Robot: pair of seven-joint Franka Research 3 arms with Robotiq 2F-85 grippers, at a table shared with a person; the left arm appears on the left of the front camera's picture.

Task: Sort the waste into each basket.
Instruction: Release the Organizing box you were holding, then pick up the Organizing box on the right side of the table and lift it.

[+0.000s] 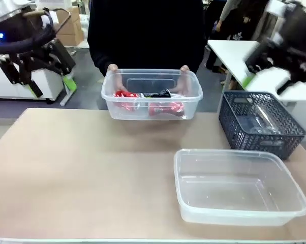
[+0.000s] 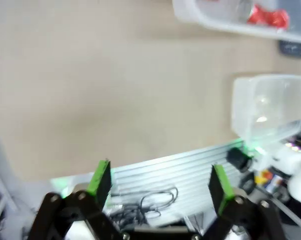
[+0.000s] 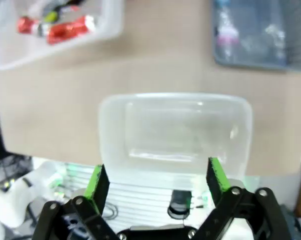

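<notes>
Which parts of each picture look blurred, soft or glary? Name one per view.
Front view: the right gripper is smeared with blur, the empty clear tub sharp. Left wrist view: soft throughout, a glare spot on that tub. Right wrist view: the red cans and the lattice basket are fuzzy.

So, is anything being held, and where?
The left gripper and right gripper are open, empty. The person's hands grip the can-filled tub at its far rim.

Crushed red cans [image 1: 158,108] in far clear tub [image 1: 194,103]; second tub [image 1: 234,216] nearer, upright.
</notes>
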